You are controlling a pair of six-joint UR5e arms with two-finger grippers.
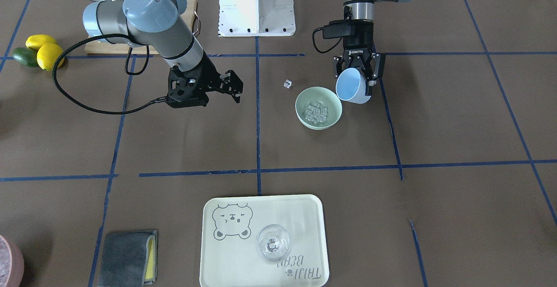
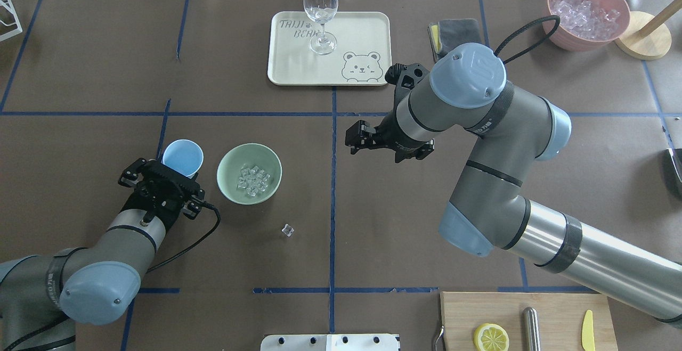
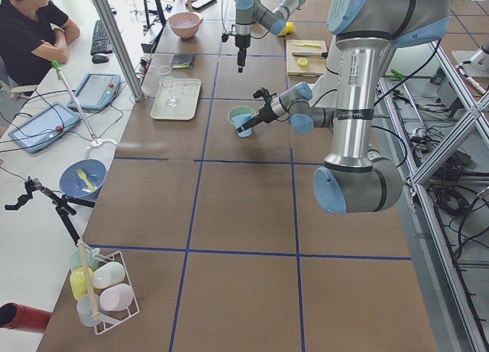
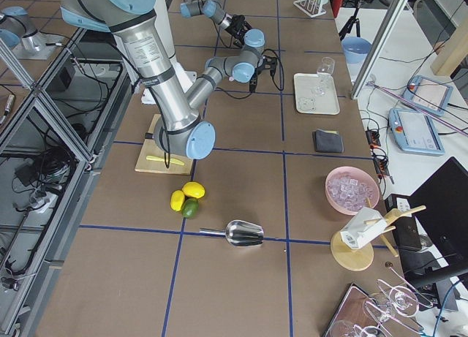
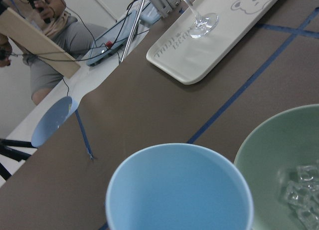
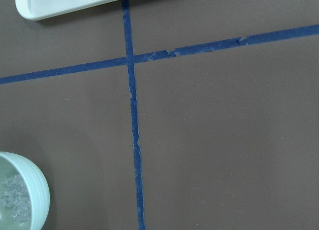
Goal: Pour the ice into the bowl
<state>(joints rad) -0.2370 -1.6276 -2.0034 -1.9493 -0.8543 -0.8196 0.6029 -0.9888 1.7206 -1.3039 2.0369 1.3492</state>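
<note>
Just left of the mint-green bowl (image 2: pixel 228 181), we see the left gripper (image 1: pixel 355 79) clamped on the light blue cup (image 2: pixel 183 157), which is tilted and shows a bare inside. The ice (image 2: pixel 253 179) lies heaped in the bowl, with one stray cube (image 2: pixel 287 229) on the table beside the bowl, nearer the robot. Well right of the bowl, the right gripper (image 2: pixel 356 137) hangs with its jaws spread.

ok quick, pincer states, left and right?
Left pincer: shut on the light blue cup.
Right pincer: open, holding nothing.
</note>
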